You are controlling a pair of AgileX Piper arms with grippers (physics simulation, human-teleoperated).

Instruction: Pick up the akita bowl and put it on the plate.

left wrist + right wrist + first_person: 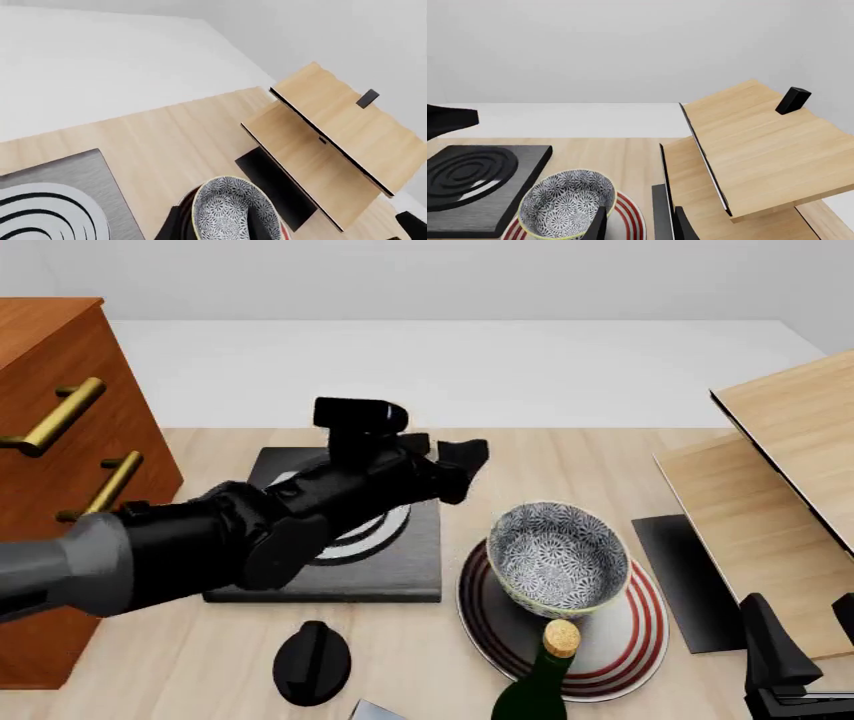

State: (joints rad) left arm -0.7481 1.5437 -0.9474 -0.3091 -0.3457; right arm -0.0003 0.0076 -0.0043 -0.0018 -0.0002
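The akita bowl, with a black-and-white floral pattern and a pale rim, sits tilted on the plate, a white plate with red rings, towards its back left. Both also show in the right wrist view: bowl, plate. My left gripper hovers above the stove, up and to the left of the bowl, open and holding nothing. In the left wrist view the bowl lies beyond its fingers. My right gripper stands open at the front right, apart from the plate.
A black stove slab with a ringed burner lies left of the plate, with a black knob in front. A corked green bottle stands at the plate's front edge. A wooden drawer cabinet is on the left. A tilted wooden shelf and a black mat are on the right.
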